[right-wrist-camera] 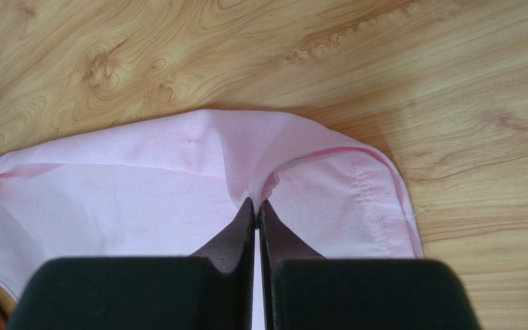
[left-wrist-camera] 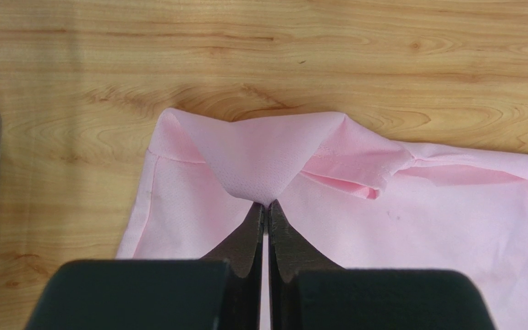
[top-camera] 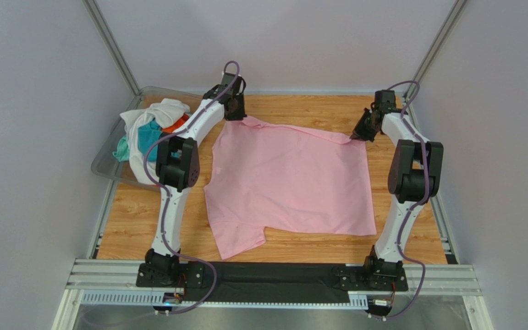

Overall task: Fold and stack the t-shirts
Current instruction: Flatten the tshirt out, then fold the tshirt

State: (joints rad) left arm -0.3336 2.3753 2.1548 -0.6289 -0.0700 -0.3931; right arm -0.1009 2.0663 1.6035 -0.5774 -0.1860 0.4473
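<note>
A light pink t-shirt (top-camera: 291, 182) lies spread on the wooden table, one sleeve toward the front left. My left gripper (top-camera: 235, 113) is shut on its far left corner; the left wrist view shows the cloth (left-wrist-camera: 260, 161) pinched and tented at the gripper (left-wrist-camera: 267, 204). My right gripper (top-camera: 358, 134) is shut on the far right corner; the right wrist view shows the hem (right-wrist-camera: 342, 182) bunched at the gripper (right-wrist-camera: 256, 203). White (top-camera: 156, 113), teal (top-camera: 148, 137) and orange (top-camera: 176, 125) t-shirts lie heaped at the left.
A clear plastic bin (top-camera: 108, 165) at the far left holds the heaped shirts. Grey walls and metal frame posts close in the table on three sides. A metal rail (top-camera: 273, 275) with both arm bases runs along the near edge.
</note>
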